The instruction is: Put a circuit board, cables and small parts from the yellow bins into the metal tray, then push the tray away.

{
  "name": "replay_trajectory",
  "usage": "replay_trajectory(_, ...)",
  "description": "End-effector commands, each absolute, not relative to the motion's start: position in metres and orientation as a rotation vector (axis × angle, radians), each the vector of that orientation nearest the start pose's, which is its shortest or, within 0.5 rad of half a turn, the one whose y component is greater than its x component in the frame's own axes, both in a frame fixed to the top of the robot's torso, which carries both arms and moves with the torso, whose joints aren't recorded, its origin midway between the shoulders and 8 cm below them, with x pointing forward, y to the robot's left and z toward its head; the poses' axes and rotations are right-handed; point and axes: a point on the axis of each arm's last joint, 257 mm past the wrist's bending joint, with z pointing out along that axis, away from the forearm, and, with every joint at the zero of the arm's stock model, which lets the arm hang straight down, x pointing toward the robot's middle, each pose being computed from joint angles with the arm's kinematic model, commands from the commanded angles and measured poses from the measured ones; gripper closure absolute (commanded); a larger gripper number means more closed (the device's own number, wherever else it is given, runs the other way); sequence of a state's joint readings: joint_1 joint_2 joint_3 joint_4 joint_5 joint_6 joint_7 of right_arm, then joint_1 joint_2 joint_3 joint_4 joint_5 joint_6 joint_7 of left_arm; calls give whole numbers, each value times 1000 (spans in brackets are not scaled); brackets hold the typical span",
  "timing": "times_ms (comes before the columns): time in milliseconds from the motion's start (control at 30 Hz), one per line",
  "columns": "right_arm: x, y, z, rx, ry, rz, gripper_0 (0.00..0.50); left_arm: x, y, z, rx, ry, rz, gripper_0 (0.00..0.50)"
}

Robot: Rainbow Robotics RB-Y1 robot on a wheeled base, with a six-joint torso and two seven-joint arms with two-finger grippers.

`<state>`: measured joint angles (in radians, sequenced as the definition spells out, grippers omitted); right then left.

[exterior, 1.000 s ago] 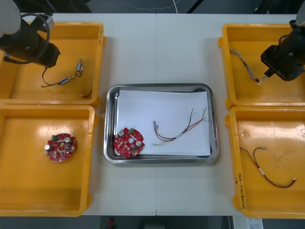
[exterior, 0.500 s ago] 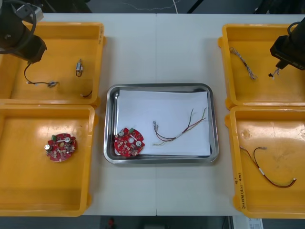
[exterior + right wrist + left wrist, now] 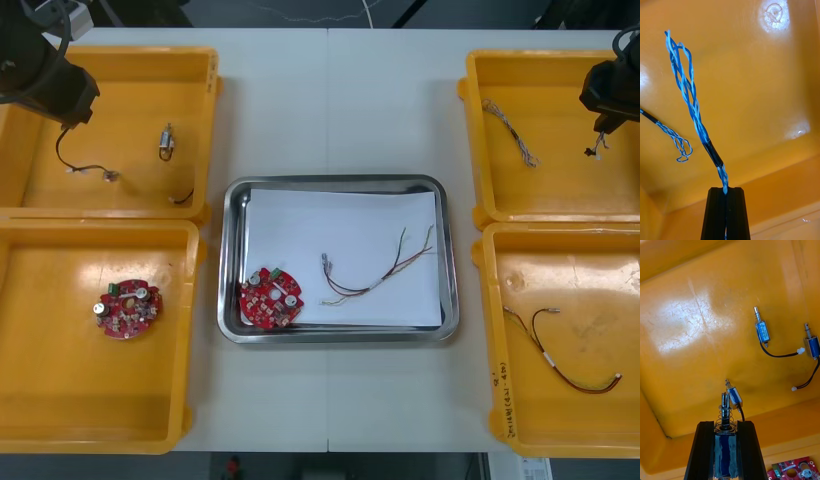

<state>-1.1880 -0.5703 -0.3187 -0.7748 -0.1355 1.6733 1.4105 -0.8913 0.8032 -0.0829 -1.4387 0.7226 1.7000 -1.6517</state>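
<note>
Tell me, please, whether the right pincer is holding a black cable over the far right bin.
Not quite: the right wrist view shows the right pincer shut on a twisted blue and white cable, not a black one. It is indeed over the far right bin.

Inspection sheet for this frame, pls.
Surface: light table, yellow bins at its sides.
Job's things: metal tray holds circuit board, red and yellow cable; spare board in left near bin.
Clutter: nothing seen.
Grippers: left gripper shut on small metal part over left far bin; right gripper shut on blue and white cable over right far bin.
Cables: twisted cable in right far bin; dark cable in right near bin.
Surroundings: dark floor beyond the table.
</note>
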Motion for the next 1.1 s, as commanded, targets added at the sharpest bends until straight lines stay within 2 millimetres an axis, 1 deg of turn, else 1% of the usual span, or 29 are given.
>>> replay_trajectory(33,579,-424,-71,554,2641,-76,500,563,352,-23,292,2484,167,500)
replay_trajectory(367,577,-408,-56,483,2645,-63,500,562,350,-8,281,2467,142,500)
replay_trajectory(500,571,-402,-53,468,2663,-49,500,561,347,0,288,2465,140,500)
replay_trajectory(667,560,-393,-45,449,2690,-35,500,569,329,2,296,2436,94,500)
replay_trajectory(700,560,-393,-44,447,2690,-34,500,569,328,3,294,2434,91,500)
replay_trajectory(733,557,-392,-44,446,2699,-33,500,571,321,5,295,2426,73,500)
replay_trajectory(833,560,-388,-36,427,2676,-26,500,573,310,14,279,2414,38,500)
replay_trajectory(1000,563,-382,-30,404,2657,-15,500,573,309,15,284,2414,36,500)
replay_trajectory(1100,564,-379,-31,396,2659,-10,500,574,311,10,283,2422,57,500)
